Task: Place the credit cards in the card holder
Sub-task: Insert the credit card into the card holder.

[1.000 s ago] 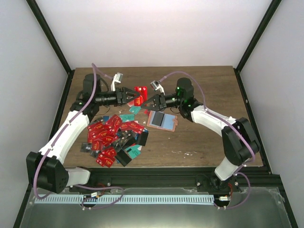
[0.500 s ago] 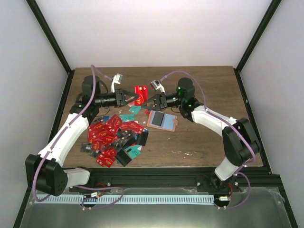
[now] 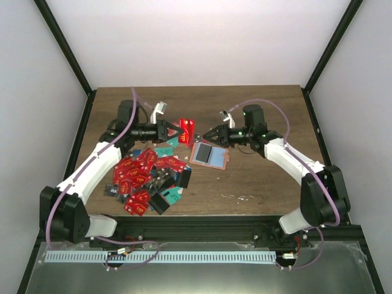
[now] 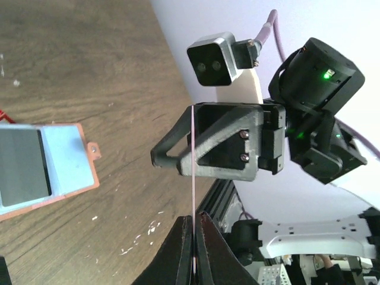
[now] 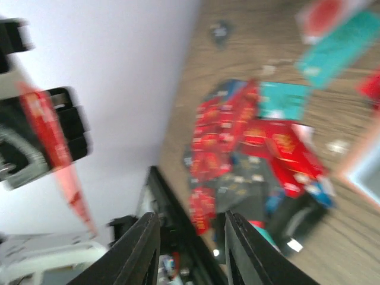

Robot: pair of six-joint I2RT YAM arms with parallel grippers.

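Note:
My left gripper (image 3: 176, 131) is shut on one red credit card (image 3: 186, 130) and holds it upright above the table. In the left wrist view the card (image 4: 194, 178) is edge-on, a thin line rising from the closed fingertips (image 4: 185, 243). My right gripper (image 3: 207, 136) stands open and empty just right of that card, above the card holder. The salmon-pink card holder (image 3: 209, 154) lies flat on the table, also in the left wrist view (image 4: 41, 169). A pile of red, black and teal credit cards (image 3: 150, 176) lies to its left. The right wrist view is blurred, its fingers (image 5: 145, 249) apart.
A teal card (image 3: 164, 150) and a white-and-red card (image 3: 174, 141) lie loose between the pile and the holder. Small white specks (image 3: 240, 197) dot the wood near the front. Black frame posts and white walls enclose the table (image 3: 269, 177).
My left gripper closed on the red card, which the right gripper held. The right gripper then opened, let go and drew back to the right. The left arm shifted slightly right with the card.

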